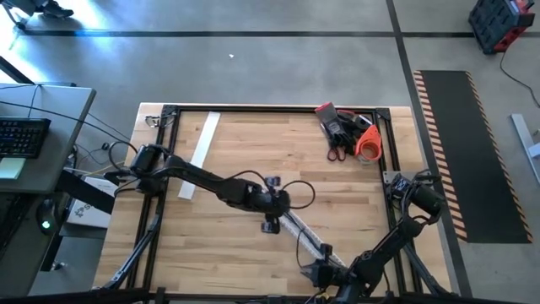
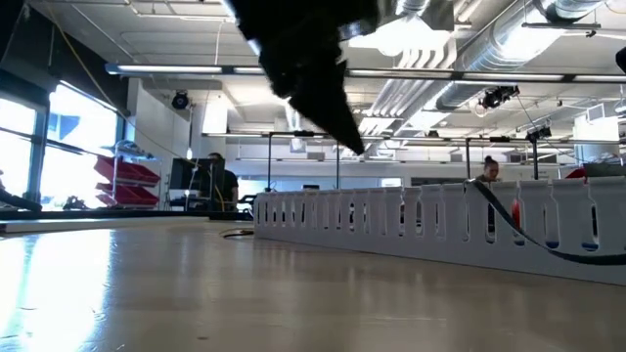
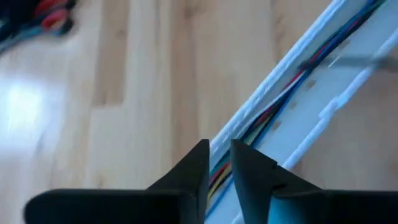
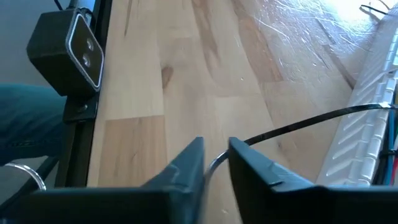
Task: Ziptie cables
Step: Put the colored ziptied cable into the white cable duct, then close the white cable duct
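Note:
A bunch of thin coloured cables (image 3: 292, 81) lies along a slotted white channel (image 1: 305, 236) in the middle of the table. Dark loose loops (image 1: 297, 192) curl at its far end. My left gripper (image 3: 219, 152) hangs over the channel's far end, fingers all but closed with nothing seen between them. In the low view its tip (image 2: 357, 147) stands above the channel wall (image 2: 411, 220). My right gripper (image 4: 216, 152) is near the table's near edge (image 1: 314, 272), slightly open around a thin black zip tie (image 4: 298, 124). The tie arcs over to the channel (image 4: 367, 137). My right gripper has the zip tie's free tail (image 4: 222, 158) between its two fingers, not pinched. The fingers lie low and nearly level over the table, across the strip. The strip rises clear of the wood in a gentle bow (image 2: 509, 217), and its other end reaches the top of the channel (image 4: 387, 107).
A red, black and orange heap of tools (image 1: 348, 131) lies at the far right corner. A flat white strip (image 1: 200, 154) lies far left. A small black camera box (image 4: 68, 53) sits on the table's dark frame beside my right gripper. People (image 2: 217, 181) stand in the room beyond.

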Available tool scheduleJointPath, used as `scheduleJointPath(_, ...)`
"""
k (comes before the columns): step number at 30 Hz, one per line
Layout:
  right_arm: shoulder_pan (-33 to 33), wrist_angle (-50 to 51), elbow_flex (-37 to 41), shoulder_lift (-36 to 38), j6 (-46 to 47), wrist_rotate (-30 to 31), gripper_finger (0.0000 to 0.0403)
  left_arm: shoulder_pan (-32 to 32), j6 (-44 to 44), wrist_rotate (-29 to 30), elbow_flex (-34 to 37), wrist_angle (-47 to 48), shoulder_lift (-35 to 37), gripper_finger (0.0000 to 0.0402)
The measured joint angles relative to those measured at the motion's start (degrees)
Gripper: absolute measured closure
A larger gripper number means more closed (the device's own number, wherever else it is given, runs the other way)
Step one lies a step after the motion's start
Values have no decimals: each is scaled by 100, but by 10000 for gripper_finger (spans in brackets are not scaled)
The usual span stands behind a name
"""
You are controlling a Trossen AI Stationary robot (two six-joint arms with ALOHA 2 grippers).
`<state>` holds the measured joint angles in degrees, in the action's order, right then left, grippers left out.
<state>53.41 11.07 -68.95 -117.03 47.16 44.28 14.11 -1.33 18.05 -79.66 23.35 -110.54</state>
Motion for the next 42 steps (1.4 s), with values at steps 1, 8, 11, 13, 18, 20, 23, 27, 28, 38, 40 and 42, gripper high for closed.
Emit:
scheduleJointPath(1,15,-4,0,16,-105,0,322,0,-82,56,150,-19,94,344)
scheduleJointPath(8,270,11,-11,252,-171,-551,215,-2,-688,-34,1601,-915,567,321)
scheduleJointPath(11,305,496,-9,244,342,-1012,202,-7,-836,-357,2181,-1899,611,323)
scheduleJointPath(13,299,962,-9,244,726,-1098,203,-6,-1125,-529,2505,-2404,591,325)
scheduleJointPath(18,295,2208,-7,239,1381,-1228,218,276,-1783,-887,2732,-2985,614,327)
scheduleJointPath(20,299,2747,-11,240,1641,-1247,225,479,-1847,-954,2743,-3235,634,327)
scheduleJointPath(23,320,3332,-4,323,1830,-1244,235,765,-1853,-920,2619,-3233,716,327)
scheduleJointPath(27,359,3379,-73,668,1564,-1266,247,1107,-1876,-328,2318,-2659,1120,328)
scheduleJointPath(28,377,3356,-124,769,1513,-1196,250,1183,-1968,-18,2258,-2292,1246,328)
scheduleJointPath(38,726,2942,-426,1202,721,601,257,1026,-5304,2581,2391,2860,2804,275)
scheduleJointPath(40,756,2874,-426,1202,634,900,257,773,-5966,2748,2609,3382,3059,247)
scheduleJointPath(42,750,2850,-422,1202,634,1041,257,447,-6572,2824,2954,3709,3263,217)
